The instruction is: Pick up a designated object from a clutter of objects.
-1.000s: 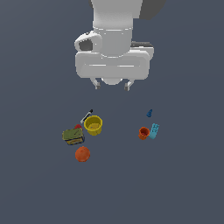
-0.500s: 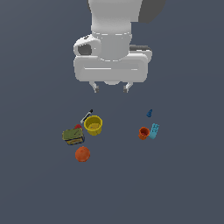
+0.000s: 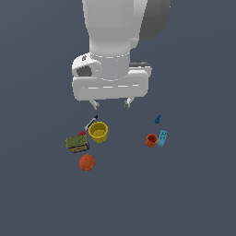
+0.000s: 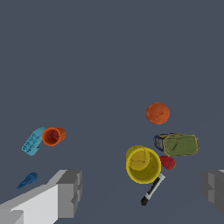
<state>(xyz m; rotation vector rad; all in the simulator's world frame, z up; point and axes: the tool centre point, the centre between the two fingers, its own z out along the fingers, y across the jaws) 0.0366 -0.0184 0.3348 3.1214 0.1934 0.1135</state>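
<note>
Open-jawed and holding nothing, the gripper [image 3: 111, 103] hangs above the clutter, its fingers wide apart. Just below it sit the cup [image 3: 98, 132] and stick [image 3: 91, 122]; the ball [image 3: 86, 162] lies further off, beyond the box [image 3: 77, 143], alone and untouched.

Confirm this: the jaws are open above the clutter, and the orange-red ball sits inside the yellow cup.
Wrong on the ball. The orange-red ball lies on the floor apart from the yellow cup, beyond the olive-green box; the exterior view shows it. The gripper does hang open above the clutter.
</note>
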